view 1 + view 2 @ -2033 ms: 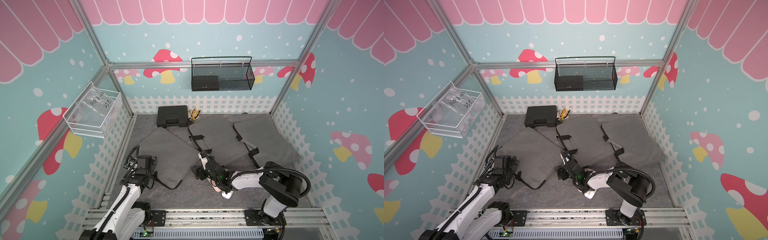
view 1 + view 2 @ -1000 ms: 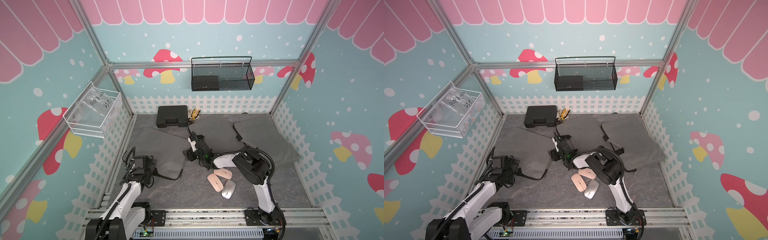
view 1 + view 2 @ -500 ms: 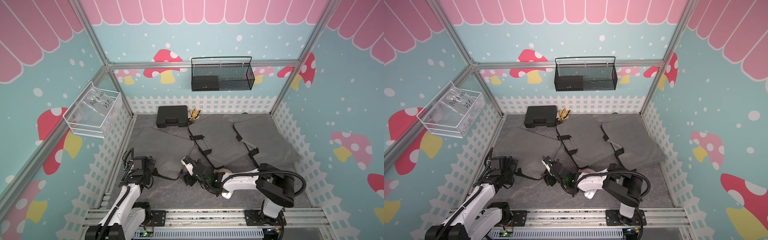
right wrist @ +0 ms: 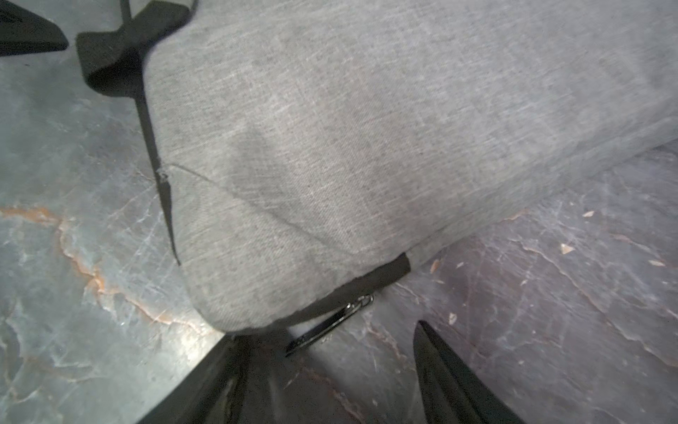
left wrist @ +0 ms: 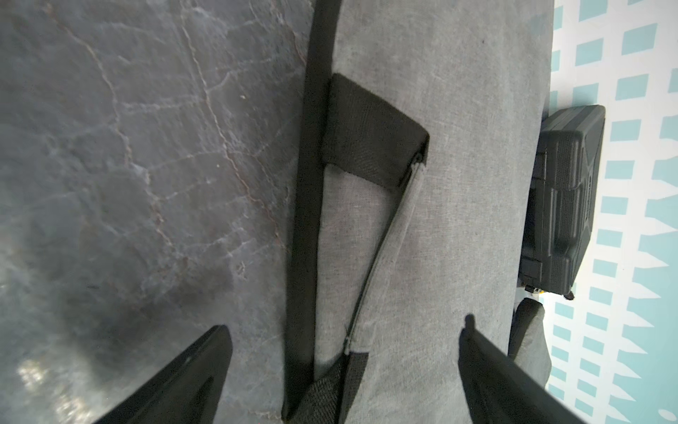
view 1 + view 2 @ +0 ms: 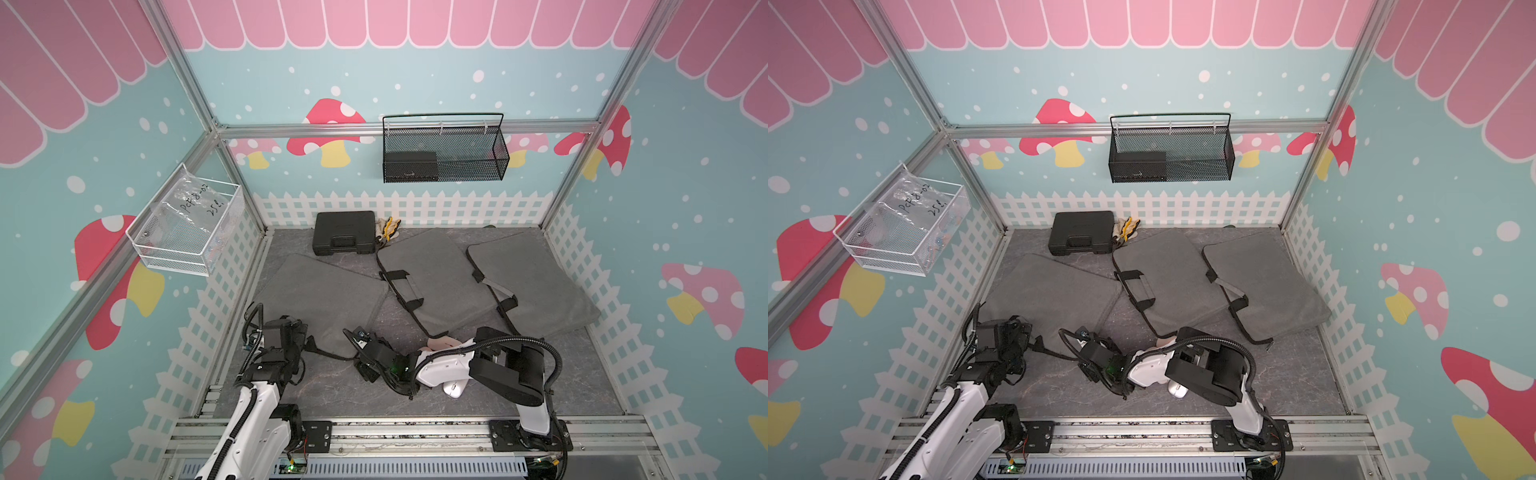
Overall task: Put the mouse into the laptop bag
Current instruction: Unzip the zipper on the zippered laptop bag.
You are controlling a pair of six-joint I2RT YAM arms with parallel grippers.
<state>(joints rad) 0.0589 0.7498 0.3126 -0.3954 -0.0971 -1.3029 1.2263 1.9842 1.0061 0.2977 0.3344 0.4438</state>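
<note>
Three grey padded bags are laid on a dark marbled floor (image 6: 332,390), seen from above in both top views. The nearest laptop bag (image 6: 320,291) is approached by both arms at its near edge.

The left gripper (image 5: 345,326) is held spread wide, with nothing pinched. One finger is seen over bare floor and one over grey fabric, so the bag's black handle strap (image 5: 304,220) is straddled just ahead of the fingertips. A black hard case (image 5: 565,198) is seen further ahead, past the bag's far edge.

The right gripper (image 4: 326,330) is also held apart and empty. A rounded corner of the same bag is met directly ahead of it. A metal zipper pull (image 4: 330,323) is found on the floor in the gap just in front of its fingertips.

The white mouse (image 6: 453,388) is left on the floor behind the right gripper, partly tucked under that arm's forearm, outside every bag. What appears to be a pink mouse (image 6: 442,343) is mostly hidden on the other side of the same forearm.
</note>
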